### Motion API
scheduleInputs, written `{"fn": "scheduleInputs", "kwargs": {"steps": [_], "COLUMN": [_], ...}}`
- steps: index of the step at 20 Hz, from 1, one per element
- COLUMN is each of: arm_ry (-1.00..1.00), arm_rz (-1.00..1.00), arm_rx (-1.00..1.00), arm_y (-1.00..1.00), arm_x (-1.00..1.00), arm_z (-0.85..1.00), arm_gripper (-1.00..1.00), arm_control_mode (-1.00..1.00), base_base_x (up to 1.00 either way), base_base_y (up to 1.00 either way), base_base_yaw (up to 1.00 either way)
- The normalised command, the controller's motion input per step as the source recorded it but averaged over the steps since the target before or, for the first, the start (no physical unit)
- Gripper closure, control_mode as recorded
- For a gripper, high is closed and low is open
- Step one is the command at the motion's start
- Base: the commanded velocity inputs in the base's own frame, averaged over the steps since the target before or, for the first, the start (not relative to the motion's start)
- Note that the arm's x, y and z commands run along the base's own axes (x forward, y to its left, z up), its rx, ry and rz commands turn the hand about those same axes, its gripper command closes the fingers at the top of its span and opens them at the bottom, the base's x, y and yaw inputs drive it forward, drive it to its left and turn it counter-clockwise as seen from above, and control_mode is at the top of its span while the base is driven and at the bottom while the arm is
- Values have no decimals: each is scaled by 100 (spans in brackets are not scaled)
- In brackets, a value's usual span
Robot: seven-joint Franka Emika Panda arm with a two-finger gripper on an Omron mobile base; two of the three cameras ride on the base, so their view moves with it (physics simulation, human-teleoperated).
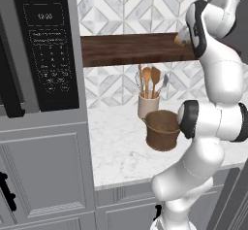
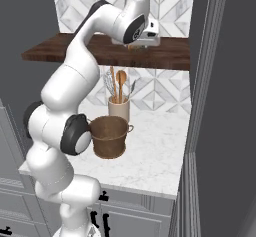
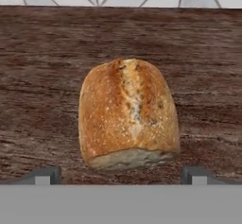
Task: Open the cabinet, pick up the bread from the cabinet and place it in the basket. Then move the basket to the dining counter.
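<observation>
Straddling bread [image 3: 128, 114], pincer [image 3: 121, 175] wide, shelf [image 3: 42, 76] bare around

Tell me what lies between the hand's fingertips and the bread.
Nothing but bare dark wood shelf; in the hand view the open hand straddles the bread without touching.

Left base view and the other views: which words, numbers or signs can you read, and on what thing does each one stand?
"12:20", not sharp, so the reading is uncertain: on the display of the black microwave panel.
Keypad marks below that display: too small and blurred to read.
Bread, basket, utensil jar, wooden shelf: no text on them.
</observation>
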Motion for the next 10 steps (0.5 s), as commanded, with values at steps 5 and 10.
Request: {"fn": "scheduleInputs", "kwargs": {"steps": [5, 10], "arm_ry": [3, 0], "arm_rz": [0, 0], "arm_rx": [0, 0], "arm_y": [0, 0], "arm_x": [27, 17], "arm_z": [-28, -3], "arm_gripper": [-100, -100], "arm_control_mode": [-100, -100], "base_base_x": [0, 0], "base_base_y": [0, 0], "base_base_yaw": [0, 0]}}
